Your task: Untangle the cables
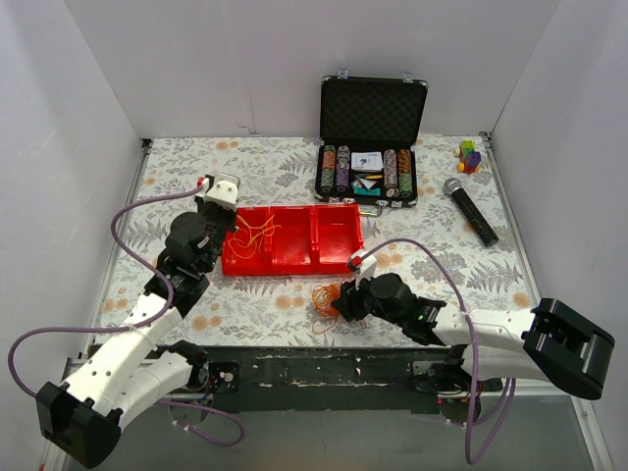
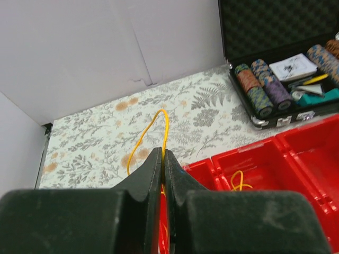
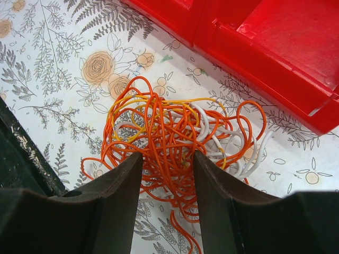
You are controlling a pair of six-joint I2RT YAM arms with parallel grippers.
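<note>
A clump of thin orange, yellow and white cables (image 3: 175, 132) lies on the floral tablecloth just in front of the red tray (image 3: 275, 63). It also shows in the top view (image 1: 324, 296). My right gripper (image 3: 168, 156) is open, with its fingers on either side of the clump's near part. My left gripper (image 2: 163, 152) is shut on a single yellow cable (image 2: 159, 124) that loops up past the fingertips, above the left end of the red tray (image 1: 294, 263). Loose yellow and orange strands (image 1: 253, 234) lie in the tray's left compartment.
An open black case of poker chips (image 1: 371, 147) stands behind the tray. A microphone (image 1: 469, 210) and small coloured blocks (image 1: 470, 155) lie at the back right. White walls enclose the table on three sides.
</note>
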